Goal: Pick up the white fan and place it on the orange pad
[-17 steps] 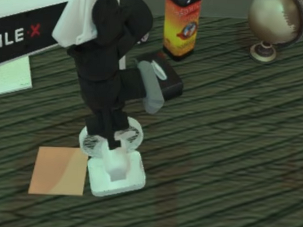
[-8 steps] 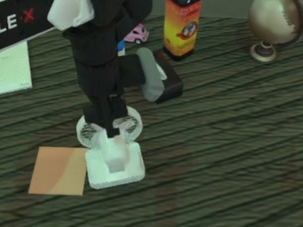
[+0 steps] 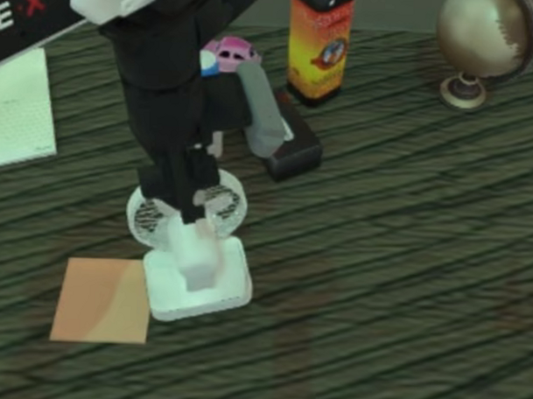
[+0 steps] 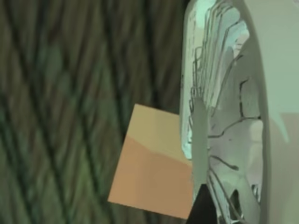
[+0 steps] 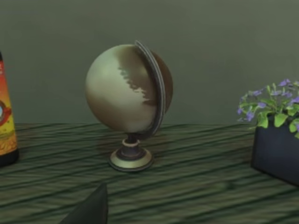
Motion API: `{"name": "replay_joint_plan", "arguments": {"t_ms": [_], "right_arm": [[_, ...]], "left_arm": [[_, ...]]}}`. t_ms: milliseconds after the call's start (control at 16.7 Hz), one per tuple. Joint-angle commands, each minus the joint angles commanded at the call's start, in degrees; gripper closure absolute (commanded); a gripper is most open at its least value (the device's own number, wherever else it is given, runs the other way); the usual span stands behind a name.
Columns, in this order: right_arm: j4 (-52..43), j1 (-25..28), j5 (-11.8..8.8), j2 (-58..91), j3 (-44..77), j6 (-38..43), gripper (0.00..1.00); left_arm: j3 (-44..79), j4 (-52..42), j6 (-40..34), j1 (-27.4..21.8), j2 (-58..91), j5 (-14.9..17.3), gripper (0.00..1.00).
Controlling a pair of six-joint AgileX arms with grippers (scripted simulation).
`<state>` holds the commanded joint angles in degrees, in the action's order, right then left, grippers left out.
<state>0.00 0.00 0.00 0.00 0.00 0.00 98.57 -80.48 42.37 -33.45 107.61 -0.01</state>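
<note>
The white fan (image 3: 198, 280) stands upright at the table's lower left, its round grille head (image 3: 152, 220) above its square base. My left gripper (image 3: 192, 210) comes down from above and is shut on the fan behind the grille. The orange pad (image 3: 101, 300) lies flat just left of the base, whose left edge reaches the pad's right edge. I cannot tell whether the base touches the table. The left wrist view shows the grille (image 4: 219, 116) close up, with the orange pad (image 4: 149, 177) beyond it. My right gripper (image 5: 93, 210) is parked outside the top view.
An orange bottle (image 3: 320, 44), a black box (image 3: 290, 143) and a pink toy car (image 3: 229, 54) stand behind the fan. A globe (image 3: 487, 41) is at the back right, a white-green notepad (image 3: 20, 108) at the left edge. A potted plant (image 5: 275, 149) stands near the globe.
My left arm has shifted left and toward the back with the fan in its grip. The fan's base has slid left, closer to the orange pad. The toy car is now uncovered.
</note>
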Motion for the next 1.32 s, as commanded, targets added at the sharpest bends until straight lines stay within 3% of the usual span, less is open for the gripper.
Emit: {"name": "replay_joint_plan", "arguments": {"t_ms": [300,540,960,1320], "right_arm": [[0.0,0.0,0.0,0.0,0.0,0.0,0.0],[0.0,0.0,0.0,0.0,0.0,0.0,0.0],[0.0,0.0,0.0,0.0,0.0,0.0,0.0],[0.0,0.0,0.0,0.0,0.0,0.0,0.0]], "left_arm": [[-1.53,-2.13,-8.43,0.21,-0.54,-1.31,1.0],[-3.9,-4.65,-25.8,1.35,-2.09,-3.07,1.0],[-9.64,-6.8,-73.91,4.7,-6.63,-5.02,1.0],[-15.02,-4.81,-118.21,8.09,-11.11,-4.03,1.0]]}}
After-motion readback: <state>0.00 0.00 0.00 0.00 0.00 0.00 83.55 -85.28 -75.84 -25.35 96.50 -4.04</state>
